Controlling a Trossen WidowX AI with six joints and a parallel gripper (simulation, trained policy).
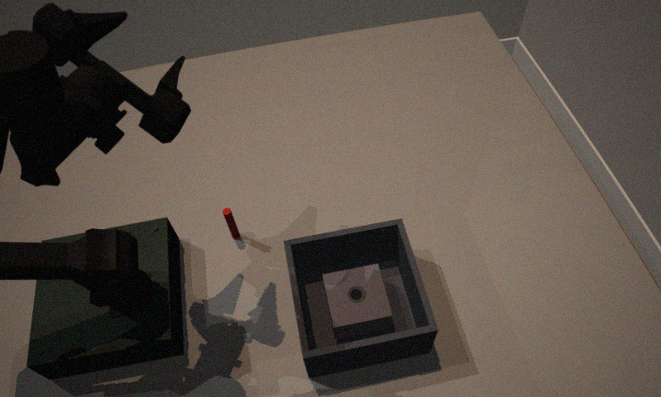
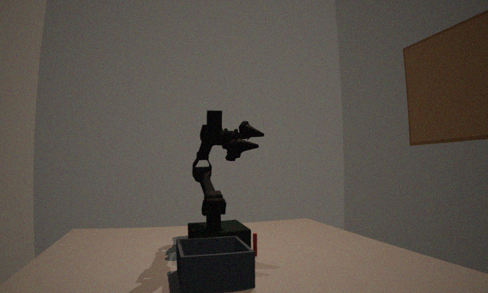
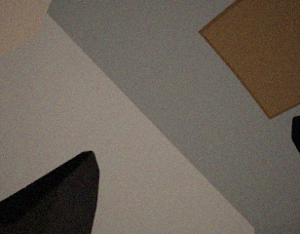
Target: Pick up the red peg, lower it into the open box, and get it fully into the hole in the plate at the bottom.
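The red peg (image 1: 232,225) (image 2: 254,245) stands upright on the table, between the arm's base block and the open box. The dark grey open box (image 1: 373,355) (image 2: 217,272) stands on the table to the right of the peg in the top view. The pale plate (image 1: 341,304) lies at its bottom, with an empty round hole (image 1: 356,294). My gripper (image 1: 154,35) (image 2: 261,140) (image 3: 199,145) is open and empty, high above the table and well away from the peg. Its fingers point sideways, and the wrist view shows neither peg nor box.
The arm's dark green base block (image 1: 151,233) (image 2: 235,225) stands on the table, left of the peg in the top view and behind the box in the exterior view. A brown panel (image 2: 453,86) (image 3: 262,54) hangs on the wall. The arm's shadow falls between base block and box.
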